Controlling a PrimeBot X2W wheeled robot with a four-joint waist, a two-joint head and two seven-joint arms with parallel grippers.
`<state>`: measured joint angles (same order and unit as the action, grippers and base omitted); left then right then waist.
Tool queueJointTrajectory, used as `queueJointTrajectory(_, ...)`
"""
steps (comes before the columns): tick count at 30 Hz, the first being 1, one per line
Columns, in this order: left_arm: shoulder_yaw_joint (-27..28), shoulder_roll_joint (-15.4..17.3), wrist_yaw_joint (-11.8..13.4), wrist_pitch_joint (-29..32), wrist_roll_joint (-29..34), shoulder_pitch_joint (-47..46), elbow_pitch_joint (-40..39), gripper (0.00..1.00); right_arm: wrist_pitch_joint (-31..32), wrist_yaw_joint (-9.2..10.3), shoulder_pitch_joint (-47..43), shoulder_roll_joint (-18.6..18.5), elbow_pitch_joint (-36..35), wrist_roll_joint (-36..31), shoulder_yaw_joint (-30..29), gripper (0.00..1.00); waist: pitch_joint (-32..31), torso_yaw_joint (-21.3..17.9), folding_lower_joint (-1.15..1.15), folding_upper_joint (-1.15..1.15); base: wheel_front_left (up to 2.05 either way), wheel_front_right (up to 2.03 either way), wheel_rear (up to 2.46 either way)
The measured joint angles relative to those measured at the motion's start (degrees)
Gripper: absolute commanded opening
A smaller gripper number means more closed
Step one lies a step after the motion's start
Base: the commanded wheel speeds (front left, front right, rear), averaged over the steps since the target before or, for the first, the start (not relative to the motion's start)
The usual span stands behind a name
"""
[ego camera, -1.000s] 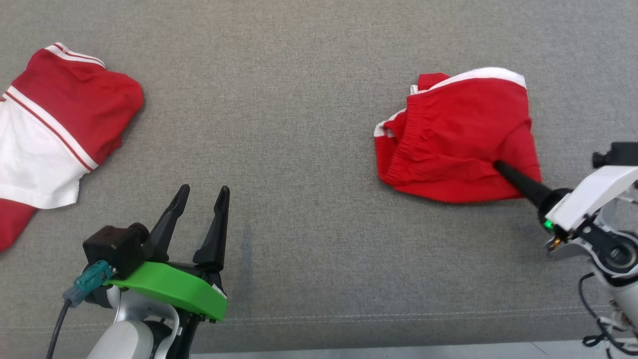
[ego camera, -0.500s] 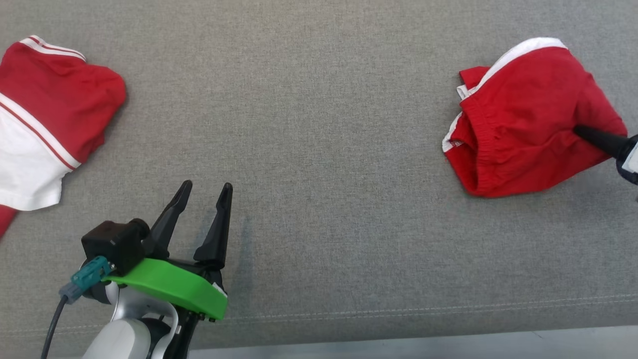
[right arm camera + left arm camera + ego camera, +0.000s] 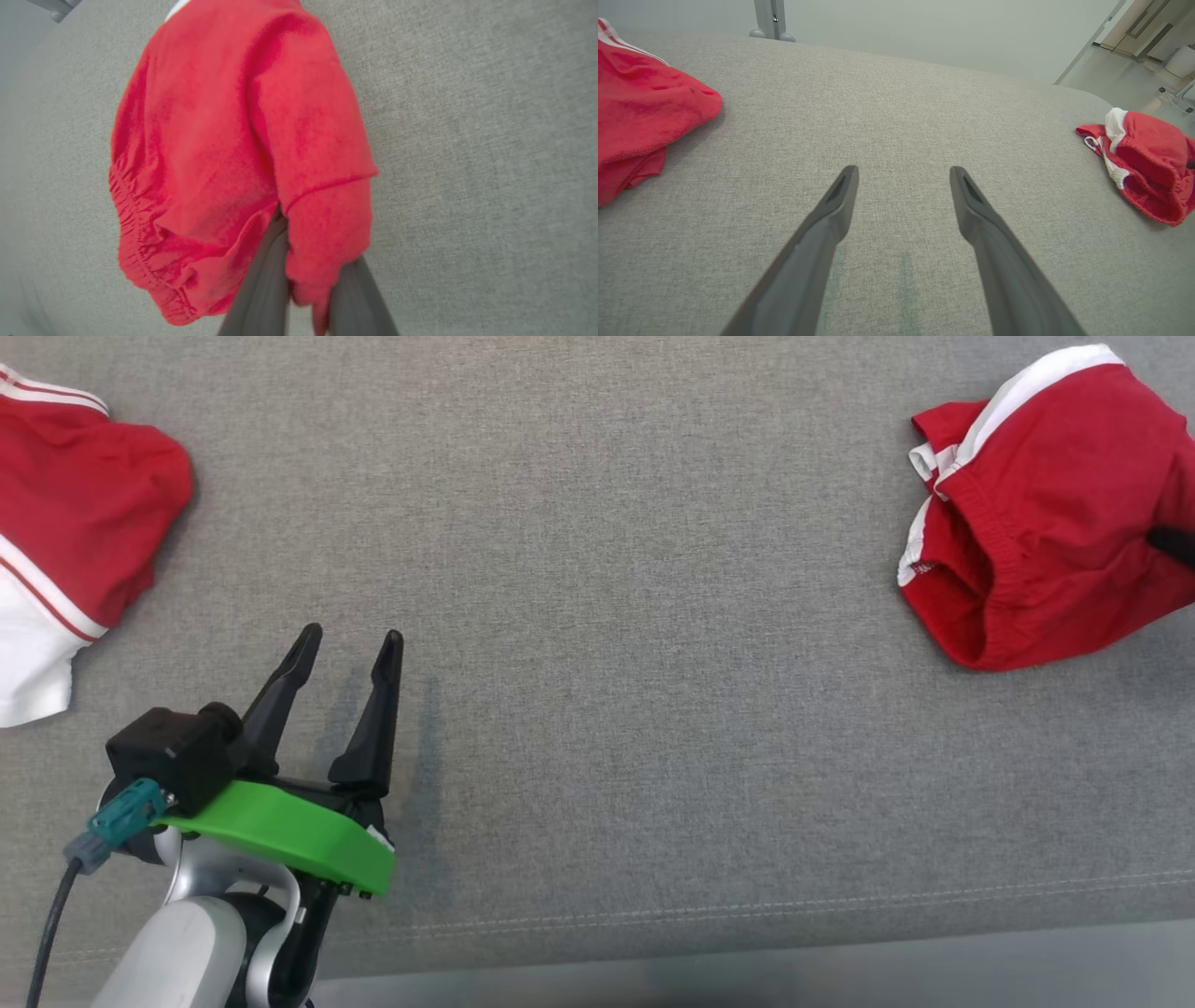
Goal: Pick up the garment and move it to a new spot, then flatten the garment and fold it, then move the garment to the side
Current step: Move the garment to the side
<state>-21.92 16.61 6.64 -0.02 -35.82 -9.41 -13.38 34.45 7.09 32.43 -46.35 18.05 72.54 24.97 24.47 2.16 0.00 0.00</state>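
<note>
Shorts (image 3: 1046, 523) pinched by the right gripper (image 3: 306, 280), far right on the grey surface (image 3: 607, 616)

At the far left lies a red-and-white top (image 3: 65, 513), untouched. Just right of it and lower, the left gripper (image 3: 353, 635) hovers over the surface with fingers spread apart and nothing between them. A wide bare stretch separates it from the red shorts, which are doubled over and rumpled with the waistband toward the middle. The right gripper's fingers are clamped nearly together on a fold near the hem, with cloth bunched around them. Judging by this, a carrying move is under way. The shorts look neither flat nor neatly folded, so flattening, folding and setting aside seem left to do.
</note>
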Motion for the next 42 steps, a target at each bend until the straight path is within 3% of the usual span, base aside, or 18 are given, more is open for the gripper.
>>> queueJointTrajectory(8, 1.9, 2.5, 0.0, 1.6, 1.3, 0.0, -1.2, 1.00, -2.8, 0.00, 0.0, 3.1, 3.0, -0.1, -1.1, 0.00, 1.1, -2.8, 0.00, 0.00, 0.00, 0.00, 0.00)
queueJointTrajectory(24, 2.5, 3.4, 0.0, 4.6, 1.8, 0.0, -3.6, 1.00, -14.1, 0.01, 0.0, 5.7, 11.6, -3.2, -4.0, 0.00, 2.9, -8.5, 0.00, 0.00, 0.00, 0.00, 0.00)
queueJointTrajectory(25, 2.4, 3.4, 0.0, 4.8, 1.8, 0.0, -3.6, 1.00, -14.6, 0.01, -0.1, 5.8, 12.3, -3.3, -4.1, 0.33, 3.0, -8.6, 0.00, 0.00, 0.00, 0.00, 0.00)
queueJointTrajectory(26, 2.4, 3.4, 0.0, 5.1, 1.8, 0.0, -3.7, 1.00, -15.1, 0.02, -0.1, 5.8, 13.0, -3.5, -4.1, 0.53, 3.0, -8.7, 0.00, 0.00, 0.00, 0.00, 0.00)
queueJointTrajectory(27, 2.4, 3.4, 0.0, 5.1, 1.9, 0.0, -3.7, 1.00, -15.4, 0.02, -0.1, 5.8, 13.4, -3.7, -4.1, 1.00, 3.0, -8.7, 0.00, 0.00, 0.00, 0.00, 0.00)
queueJointTrajectory(42, 2.7, 2.7, 0.2, 5.8, 1.9, 0.0, -3.7, 1.00, -18.8, 0.07, -2.1, 7.5, 20.1, -5.4, -3.6, 1.00, 1.0, -9.2, 0.00, 0.00, 0.00, 0.00, 0.00)
